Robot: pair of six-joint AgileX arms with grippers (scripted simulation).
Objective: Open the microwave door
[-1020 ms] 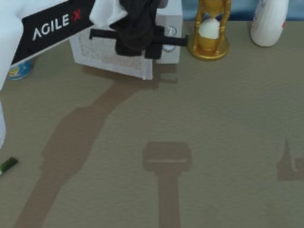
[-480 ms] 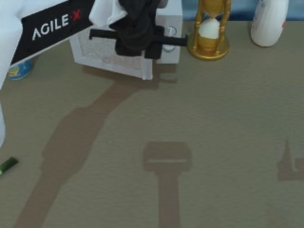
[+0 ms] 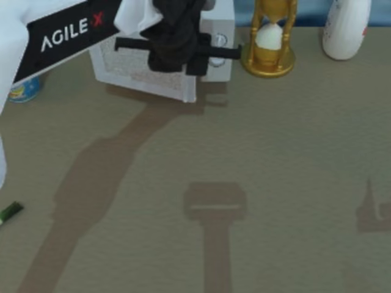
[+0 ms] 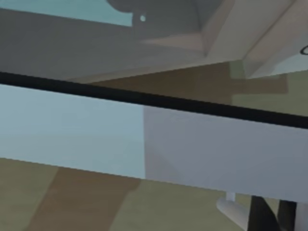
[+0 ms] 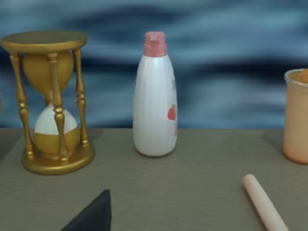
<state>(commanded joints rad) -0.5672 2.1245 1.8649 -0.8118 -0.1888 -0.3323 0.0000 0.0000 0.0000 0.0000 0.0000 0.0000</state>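
Microwave: the small light grey-white box microwave (image 3: pixel 211 36) stands at the upper middle-left of the top view, at the far edge of the olive-tan surface (image 3: pixel 275 159).
Microwave door: the flat white microwave door with a speckled grey mesh window (image 3: pixel 131 72) is swung partly out from the front, its free edge angled toward the lower part of the frame.
Left gripper: the black left gripper (image 3: pixel 177 49) hangs right over the door and the microwave front, at the end of the white arm marked AGILE X; whether its jaws are apart or clenched cannot be told.
Left wrist view: only pale panels, a black edge and a strip of the surface, very close.
Right gripper: out of the top view; a dark tip (image 5: pixel 94 216) shows in the lower left of the right wrist view, jaw state unclear.
Gold hourglass: the gold hourglass with white sand (image 3: pixel 269 39) stands just right of the microwave.
White bottle: the white bottle with a pink cap (image 5: pixel 155 96) stands at the upper right.
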